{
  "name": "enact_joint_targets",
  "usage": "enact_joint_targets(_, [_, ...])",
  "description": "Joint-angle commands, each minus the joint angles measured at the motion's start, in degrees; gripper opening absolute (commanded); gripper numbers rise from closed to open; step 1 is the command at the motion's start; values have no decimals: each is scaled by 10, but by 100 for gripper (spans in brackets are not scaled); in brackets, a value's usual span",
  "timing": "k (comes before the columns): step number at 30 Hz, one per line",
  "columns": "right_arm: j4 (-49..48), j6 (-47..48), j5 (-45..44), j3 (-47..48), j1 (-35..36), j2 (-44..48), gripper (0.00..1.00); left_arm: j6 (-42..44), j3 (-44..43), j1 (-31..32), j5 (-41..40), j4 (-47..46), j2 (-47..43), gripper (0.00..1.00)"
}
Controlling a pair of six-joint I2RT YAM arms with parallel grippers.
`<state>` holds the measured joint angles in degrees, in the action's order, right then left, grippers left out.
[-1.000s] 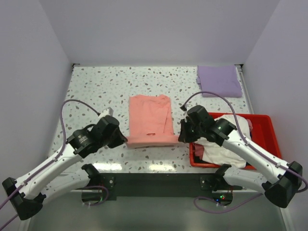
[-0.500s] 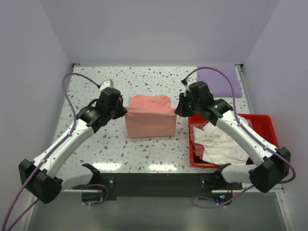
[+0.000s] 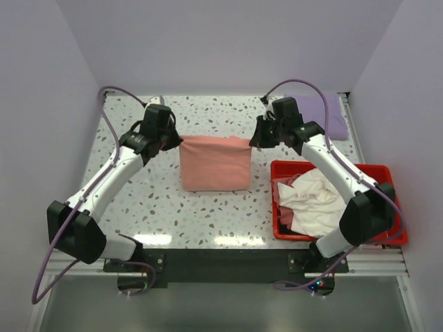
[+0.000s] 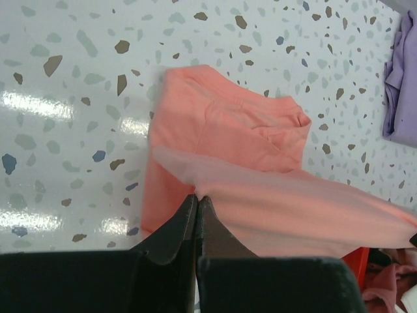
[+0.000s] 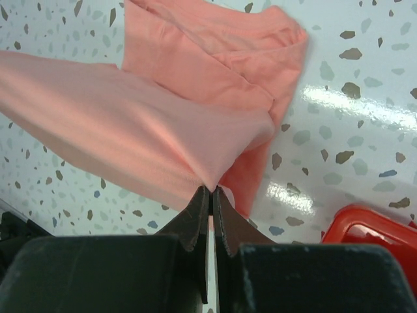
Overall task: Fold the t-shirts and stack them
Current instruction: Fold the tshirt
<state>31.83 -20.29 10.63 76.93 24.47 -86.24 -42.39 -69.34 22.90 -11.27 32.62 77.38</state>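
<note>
Salmon-pink t-shirt [image 3: 214, 166] held taut between outstretched arms, left gripper [image 4: 197, 195] and right gripper [image 5: 212, 189] each pinching its edge

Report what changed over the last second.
Both arms swung away from their bases. The left gripper and right gripper, each staying shut on a near corner of the salmon-pink t-shirt, carried that edge toward the far side, starting to fold the shirt in half. Nothing was released. The lavender t-shirt and the red bin stayed put.
</note>
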Motion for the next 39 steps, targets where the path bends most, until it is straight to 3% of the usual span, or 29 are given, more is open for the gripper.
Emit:
enact_joint_targets(1, [-15, 13, 24, 36, -20, -23, 0, 33, -38, -24, 7, -45, 29, 0])
enact_joint_targets(26, [-49, 18, 4, 203, -52, -267, 0, 83, -184, -108, 70, -85, 294, 0])
enact_joint_targets(39, [-66, 3, -25, 221, -61, -326, 0, 94, -242, -113, 92, -86, 376, 0])
